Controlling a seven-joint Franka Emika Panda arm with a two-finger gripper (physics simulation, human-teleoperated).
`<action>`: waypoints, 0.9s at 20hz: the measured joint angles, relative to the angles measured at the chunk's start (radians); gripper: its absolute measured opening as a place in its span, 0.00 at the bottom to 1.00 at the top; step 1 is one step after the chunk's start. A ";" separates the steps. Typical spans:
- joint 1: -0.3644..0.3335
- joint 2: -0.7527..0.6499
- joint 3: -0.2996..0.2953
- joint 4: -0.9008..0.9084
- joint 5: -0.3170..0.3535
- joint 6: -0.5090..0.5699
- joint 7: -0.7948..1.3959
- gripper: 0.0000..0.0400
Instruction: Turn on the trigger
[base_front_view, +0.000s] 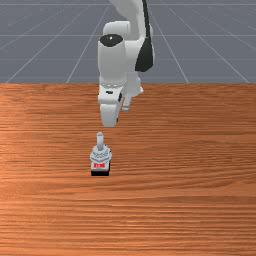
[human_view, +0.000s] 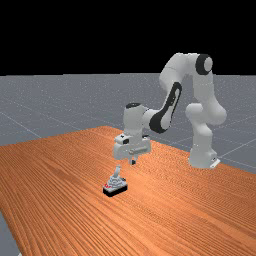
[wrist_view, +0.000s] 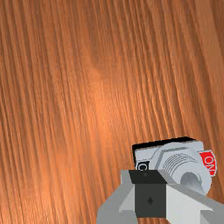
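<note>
1. Standing left of the front view's middle, one trigger (base_front_view: 100, 155) is resting on one table (base_front_view: 190, 205), with one lever (base_front_view: 100, 140) rising from it.
2. One arm (human_view: 202, 90) is reaching from the far view's right.
3. One gripper (human_view: 133, 161) is hovering near the trigger, its two fingers meeting without a gap, holding nothing.

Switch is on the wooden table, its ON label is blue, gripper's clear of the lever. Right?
Not blue: the wrist view shows the ON label in red. The rest holds: switch on the wooden table, gripper clear of the lever.
</note>
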 joint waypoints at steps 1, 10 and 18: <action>-0.009 0.002 -0.005 0.003 0.002 -0.001 -0.012 0.00; -0.040 0.025 0.003 0.023 0.013 -0.013 -0.114 0.00; -0.063 0.027 0.000 0.021 0.019 0.001 -0.169 0.00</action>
